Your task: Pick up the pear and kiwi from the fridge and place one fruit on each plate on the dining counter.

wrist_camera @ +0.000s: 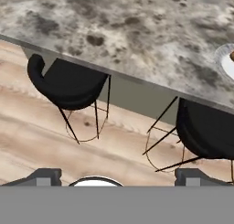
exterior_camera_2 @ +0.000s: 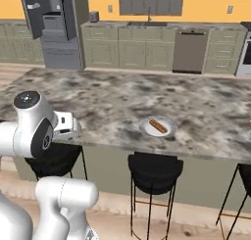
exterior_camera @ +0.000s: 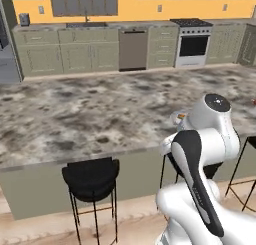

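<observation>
While the hand point(wrist_camera: 117, 175) hangs wide and empty, the round pale-grey plate point(exterior_camera_2: 158, 127) on the mottled marble worktop point(exterior_camera_2: 147, 107) bears no fruit; the tall dark-grey fridge point(exterior_camera_2: 51, 26) stands far left, so everything remains.

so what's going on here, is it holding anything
No, nothing is held. The gripper is open and empty, hanging over the floor by the stools at the edge of the dining counter. One plate on the counter bears a hot-dog-like item and no fruit. The fridge stands open across the room. Neither the pear nor the kiwi has been placed on that plate yet.
</observation>
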### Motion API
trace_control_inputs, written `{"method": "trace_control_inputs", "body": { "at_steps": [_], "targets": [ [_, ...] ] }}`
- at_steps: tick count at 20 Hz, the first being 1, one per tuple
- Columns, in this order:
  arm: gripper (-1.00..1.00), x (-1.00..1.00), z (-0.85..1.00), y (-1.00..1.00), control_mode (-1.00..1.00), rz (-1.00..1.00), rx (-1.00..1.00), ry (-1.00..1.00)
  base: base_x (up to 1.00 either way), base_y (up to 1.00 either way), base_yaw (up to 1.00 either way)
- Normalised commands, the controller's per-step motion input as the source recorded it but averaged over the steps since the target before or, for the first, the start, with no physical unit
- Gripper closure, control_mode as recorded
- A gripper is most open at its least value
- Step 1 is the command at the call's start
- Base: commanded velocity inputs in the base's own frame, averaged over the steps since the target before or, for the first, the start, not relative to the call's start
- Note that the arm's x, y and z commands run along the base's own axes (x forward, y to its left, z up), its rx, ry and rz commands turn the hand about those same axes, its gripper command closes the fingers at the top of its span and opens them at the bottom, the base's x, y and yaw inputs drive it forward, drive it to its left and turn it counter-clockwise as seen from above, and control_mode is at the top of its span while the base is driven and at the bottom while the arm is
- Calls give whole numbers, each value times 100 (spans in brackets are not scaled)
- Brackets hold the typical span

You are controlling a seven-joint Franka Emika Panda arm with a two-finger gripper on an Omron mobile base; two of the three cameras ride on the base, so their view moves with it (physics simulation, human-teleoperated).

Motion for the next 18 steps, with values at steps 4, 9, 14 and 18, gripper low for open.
{"method": "trace_control_inputs", "body": {
  "at_steps": [4,9,14,18],
  "targets": [
    [-100,0,0,0,100,0,0,0,0,100,0],
    [-100,0,0,0,100,0,0,0,2,100,0],
    [-100,0,0,0,100,0,0,0,7,100,0],
    [-100,0,0,0,100,0,0,0,10,100,0]
  ]
}}
